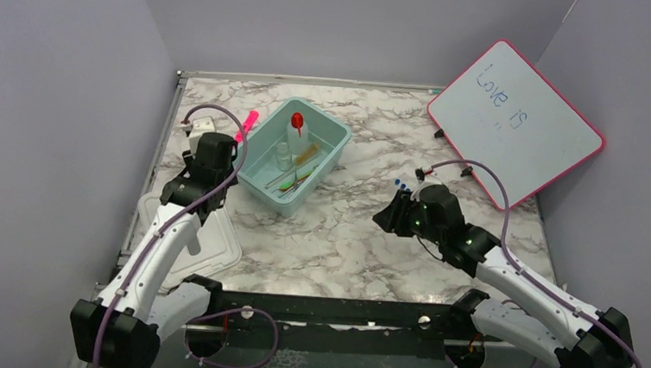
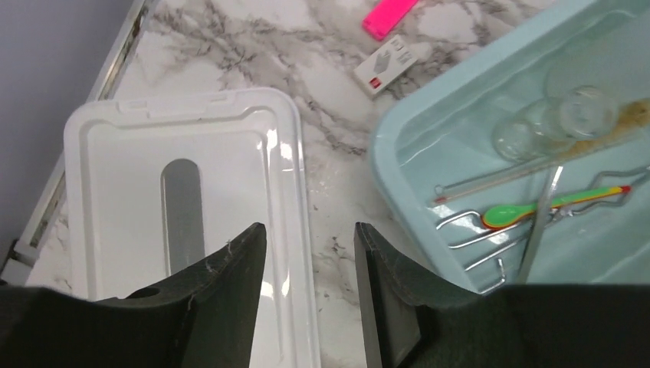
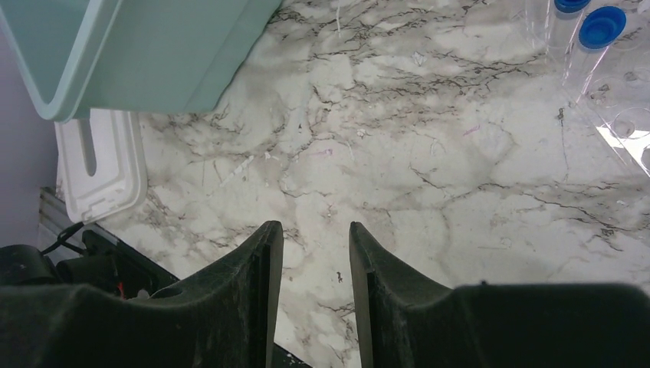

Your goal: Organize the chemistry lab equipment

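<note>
A teal bin (image 1: pixel 335 141) at back centre holds a red-capped squeeze bottle, a tan brush (image 1: pixel 308 154) and a green-handled tool (image 1: pixel 288 181). The left wrist view shows the bin (image 2: pixel 414 176) with clear glass vessels (image 2: pixel 586 111), a thin clear rod (image 2: pixel 498 178), the green tool (image 2: pixel 529 211) and metal tongs (image 2: pixel 490 238). My left gripper (image 1: pixel 204 175) (image 2: pixel 310 238) is open and empty, over the white lid's right edge beside the bin. Blue-capped clear tubes (image 1: pixel 401 187) (image 3: pixel 602 27) stand in a clear rack right of centre. My right gripper (image 1: pixel 389 214) (image 3: pixel 316 234) is open and empty, just in front of them.
A white lid (image 1: pixel 193 240) (image 2: pixel 184 192) lies flat at the near left. A pink marker (image 1: pixel 246 126) (image 2: pixel 389 17) and a small white box (image 2: pixel 385 64) lie left of the bin. A pink-framed whiteboard (image 1: pixel 517 119) leans at the back right. Grey walls enclose the table.
</note>
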You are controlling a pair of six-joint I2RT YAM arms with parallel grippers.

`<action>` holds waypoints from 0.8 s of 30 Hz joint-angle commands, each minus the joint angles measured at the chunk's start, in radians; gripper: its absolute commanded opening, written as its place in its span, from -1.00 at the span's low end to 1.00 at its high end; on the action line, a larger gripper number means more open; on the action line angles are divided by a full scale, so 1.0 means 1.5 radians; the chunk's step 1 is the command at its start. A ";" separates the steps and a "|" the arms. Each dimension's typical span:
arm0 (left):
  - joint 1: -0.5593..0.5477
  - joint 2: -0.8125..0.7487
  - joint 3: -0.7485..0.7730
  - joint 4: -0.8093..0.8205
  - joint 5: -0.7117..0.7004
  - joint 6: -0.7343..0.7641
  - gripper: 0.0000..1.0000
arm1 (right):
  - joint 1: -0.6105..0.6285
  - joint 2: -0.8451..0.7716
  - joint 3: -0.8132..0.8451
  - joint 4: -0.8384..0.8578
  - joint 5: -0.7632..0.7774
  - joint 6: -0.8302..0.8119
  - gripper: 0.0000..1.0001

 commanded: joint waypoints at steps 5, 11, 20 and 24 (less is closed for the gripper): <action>0.174 0.030 -0.131 0.113 0.249 -0.095 0.09 | -0.004 -0.019 -0.034 0.071 -0.052 0.011 -0.17; 0.176 0.132 -0.152 0.125 0.274 -0.133 0.23 | -0.004 0.006 -0.059 0.130 -0.081 0.018 -0.18; 0.176 0.177 -0.174 0.116 0.241 -0.160 0.04 | -0.004 0.046 -0.057 0.152 -0.087 0.017 -0.18; 0.176 0.168 -0.178 0.103 0.216 -0.167 0.04 | -0.004 0.060 -0.057 0.174 -0.089 0.015 -0.18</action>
